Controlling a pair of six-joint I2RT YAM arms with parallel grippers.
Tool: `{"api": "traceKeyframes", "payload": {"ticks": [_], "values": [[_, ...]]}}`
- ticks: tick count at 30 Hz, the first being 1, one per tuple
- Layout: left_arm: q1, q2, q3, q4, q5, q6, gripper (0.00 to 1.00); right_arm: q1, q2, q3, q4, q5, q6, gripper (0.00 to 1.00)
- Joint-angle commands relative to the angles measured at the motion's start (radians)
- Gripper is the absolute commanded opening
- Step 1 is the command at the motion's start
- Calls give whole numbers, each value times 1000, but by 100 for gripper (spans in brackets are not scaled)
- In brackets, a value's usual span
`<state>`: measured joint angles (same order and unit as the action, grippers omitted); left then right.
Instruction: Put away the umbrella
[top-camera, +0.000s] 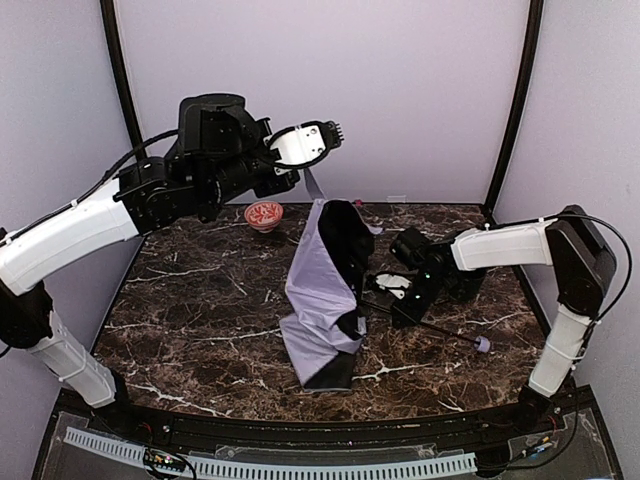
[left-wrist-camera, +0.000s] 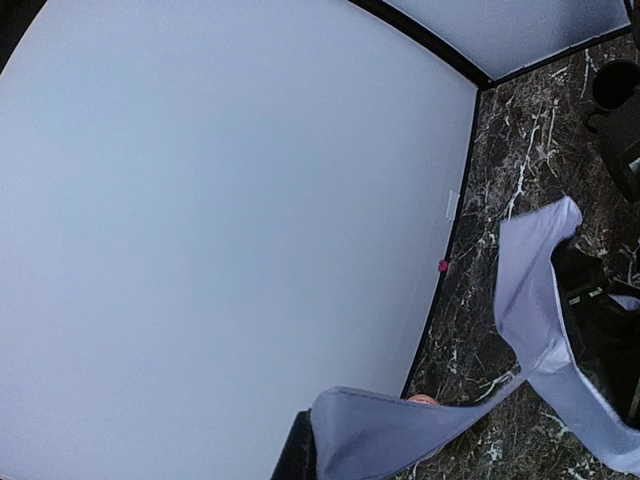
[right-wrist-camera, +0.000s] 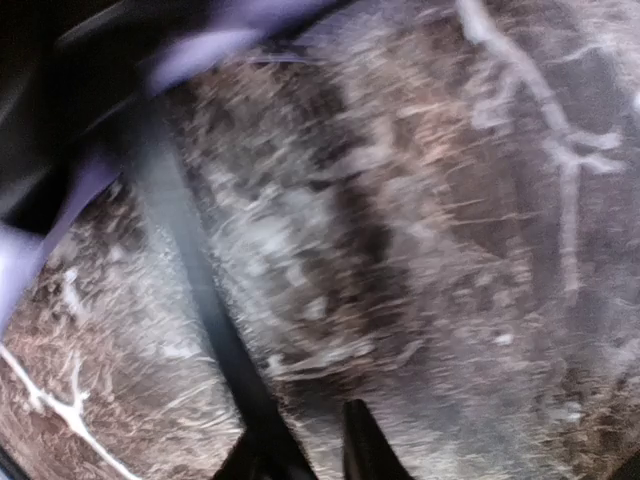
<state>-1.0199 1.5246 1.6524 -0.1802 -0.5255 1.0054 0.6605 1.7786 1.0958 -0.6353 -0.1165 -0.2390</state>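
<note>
Umbrella: the umbrella (top-camera: 322, 290) sits mid-counter, a little toward the right edge, and is not yet folded away.
Canopy: the pale lavender canopy (top-camera: 318, 270) hangs as a loose, half-upright sheet with black lining showing at its right side and bottom. Its lower hem rests on the marble toward the near edge. It stands only because it is hung from above.
Shaft and handle: the thin black shaft (top-camera: 430, 325) lies flat, running from under the fabric toward the near right corner. It ends in the small lavender handle (top-camera: 482, 344), which rests free.
Left gripper: the left gripper (top-camera: 318, 142) is raised above the far edge, pinched onto a narrow strip of the fabric. This probably pulls the cloth straight for gathering.
Right gripper: the right gripper (top-camera: 392, 292) is low over the shaft, just right of the canopy. Its wrist view is blurred, so I cannot tell whether the fingers grip the shaft. It is likely there to steady the shaft against the pull.
Bowl: a red patterned bowl (top-camera: 264, 214) stands near the far edge, left of the fabric and apart from it.
Counter: the counter (top-camera: 200, 300) is dark veined marble.
</note>
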Motion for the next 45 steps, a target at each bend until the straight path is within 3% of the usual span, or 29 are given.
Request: {"api": "traceKeyframes", "payload": {"ticks": [1,3,8,12,19,23,25,28,32,37,40,45], "values": [[-30,-87,-68,39,53,-25,0,-15,-67,14,85,118,25,10],[-49,-103,-111,36,47,-20,0,-26,-91,32,104,159,42,0],[-68,-140,-240,71,-27,-23,0,-86,-173,65,172,224,110,0],[-62,-175,-372,109,-100,-72,0,-153,-289,88,219,180,122,0],[-20,-171,-514,106,79,-284,0,-183,-454,85,278,57,59,0],[-15,-97,-551,141,91,-327,0,-185,-512,101,260,31,38,0],[-13,-70,-558,147,96,-343,11,-185,-531,104,249,39,25,0],[-12,-70,-571,136,164,-371,43,-186,-552,104,225,93,-5,0],[-13,-166,-676,167,398,-346,69,-184,-579,94,217,155,-70,0],[13,-326,-756,103,805,-376,74,-181,-620,75,237,222,-167,0],[37,-385,-799,201,987,-449,74,-176,-646,68,264,263,-228,0],[89,-384,-854,430,1088,-596,77,-85,-699,49,323,320,-426,0]]}}
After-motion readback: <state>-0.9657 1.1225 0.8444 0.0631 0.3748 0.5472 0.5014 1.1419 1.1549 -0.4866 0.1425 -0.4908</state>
